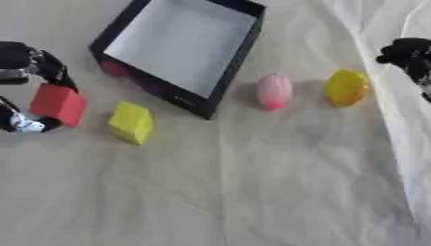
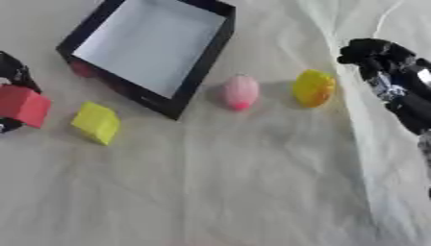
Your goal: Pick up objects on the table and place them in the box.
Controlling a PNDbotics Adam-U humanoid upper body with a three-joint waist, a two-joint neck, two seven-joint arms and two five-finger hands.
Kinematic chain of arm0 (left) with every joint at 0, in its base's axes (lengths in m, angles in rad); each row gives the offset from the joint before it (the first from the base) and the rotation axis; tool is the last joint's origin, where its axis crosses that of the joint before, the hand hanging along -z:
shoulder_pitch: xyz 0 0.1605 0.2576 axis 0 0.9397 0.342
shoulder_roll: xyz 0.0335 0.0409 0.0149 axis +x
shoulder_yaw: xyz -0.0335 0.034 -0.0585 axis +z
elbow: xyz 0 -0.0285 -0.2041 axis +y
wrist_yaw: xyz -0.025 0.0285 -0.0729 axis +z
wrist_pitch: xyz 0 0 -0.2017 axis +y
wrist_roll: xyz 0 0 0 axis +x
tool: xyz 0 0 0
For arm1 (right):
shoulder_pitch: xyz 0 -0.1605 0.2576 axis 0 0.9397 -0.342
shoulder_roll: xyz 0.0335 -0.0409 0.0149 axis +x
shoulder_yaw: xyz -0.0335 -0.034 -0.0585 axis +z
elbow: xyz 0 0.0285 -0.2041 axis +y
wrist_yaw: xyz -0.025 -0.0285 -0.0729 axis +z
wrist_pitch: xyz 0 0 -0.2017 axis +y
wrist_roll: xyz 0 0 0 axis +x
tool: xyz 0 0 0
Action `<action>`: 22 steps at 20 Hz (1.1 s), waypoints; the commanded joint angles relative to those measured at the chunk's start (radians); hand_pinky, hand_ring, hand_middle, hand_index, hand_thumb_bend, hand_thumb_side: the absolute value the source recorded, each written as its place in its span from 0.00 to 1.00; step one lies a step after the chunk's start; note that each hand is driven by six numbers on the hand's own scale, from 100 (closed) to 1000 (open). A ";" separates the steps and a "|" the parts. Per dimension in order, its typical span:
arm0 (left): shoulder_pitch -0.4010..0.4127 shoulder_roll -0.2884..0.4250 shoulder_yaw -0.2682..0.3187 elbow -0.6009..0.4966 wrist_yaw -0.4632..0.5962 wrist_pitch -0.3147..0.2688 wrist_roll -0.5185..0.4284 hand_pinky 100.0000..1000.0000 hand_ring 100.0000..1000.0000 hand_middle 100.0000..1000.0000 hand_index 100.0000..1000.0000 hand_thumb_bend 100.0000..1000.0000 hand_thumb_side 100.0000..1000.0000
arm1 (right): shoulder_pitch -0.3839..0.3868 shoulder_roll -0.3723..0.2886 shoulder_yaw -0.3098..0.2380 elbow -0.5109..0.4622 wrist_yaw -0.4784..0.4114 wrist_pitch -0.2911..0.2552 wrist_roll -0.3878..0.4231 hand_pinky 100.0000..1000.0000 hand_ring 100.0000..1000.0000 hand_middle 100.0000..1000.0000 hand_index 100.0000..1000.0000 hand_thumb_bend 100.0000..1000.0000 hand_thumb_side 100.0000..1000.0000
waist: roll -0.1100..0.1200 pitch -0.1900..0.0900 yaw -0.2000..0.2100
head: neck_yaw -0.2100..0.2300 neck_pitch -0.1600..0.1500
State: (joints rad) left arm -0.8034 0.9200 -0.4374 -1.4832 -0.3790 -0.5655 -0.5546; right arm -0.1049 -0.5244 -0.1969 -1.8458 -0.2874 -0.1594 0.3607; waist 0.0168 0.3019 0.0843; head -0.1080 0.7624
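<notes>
red block (image 1: 57, 104) pinched in the curled left hand (image 1: 25, 72), left of the yellow block (image 1: 131, 122) and box (image 1: 244, 48), right hand (image 2: 383, 60) open, holding nothing, near the yellow lump (image 2: 313, 88)

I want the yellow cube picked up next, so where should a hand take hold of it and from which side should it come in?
Probably from above with the left hand, once it frees the red block its fingers curl round. The yellow cube stands tilted with one corner toward the camera, so pinch two opposite flat side faces, turning the wrist to match. It stands apart from the box, leaving room for fingers on each side.
</notes>
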 commanded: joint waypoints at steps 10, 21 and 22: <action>-0.276 -0.133 0.053 0.144 0.087 -0.119 -0.096 0.59 0.49 0.43 0.60 0.17 0.10 | -0.043 -0.071 -0.016 -0.018 -0.091 -0.003 -0.005 1.00 0.81 0.76 0.82 0.00 0.47 | 0.003 -0.036 -0.013 | 0.008 -0.004; -0.438 -0.331 0.165 0.578 -0.034 -0.285 -0.188 0.59 0.49 0.42 0.59 0.06 0.10 | -0.123 -0.112 -0.035 -0.025 -0.207 0.034 -0.062 1.00 0.82 0.76 0.82 0.00 0.47 | 0.009 -0.024 -0.058 | 0.034 -0.020; -0.446 -0.344 0.174 0.598 -0.047 -0.293 -0.190 0.59 0.49 0.42 0.59 0.07 0.10 | -0.127 -0.113 -0.036 -0.025 -0.209 0.037 -0.066 1.00 0.82 0.76 0.82 0.00 0.47 | 0.008 -0.023 -0.062 | 0.035 -0.021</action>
State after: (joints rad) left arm -1.2214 0.5719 -0.2872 -0.9037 -0.4104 -0.6113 -0.5088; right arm -0.2214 -0.6024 -0.2176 -1.8496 -0.4857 -0.1256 0.3024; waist 0.0174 0.3008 0.0214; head -0.0775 0.7526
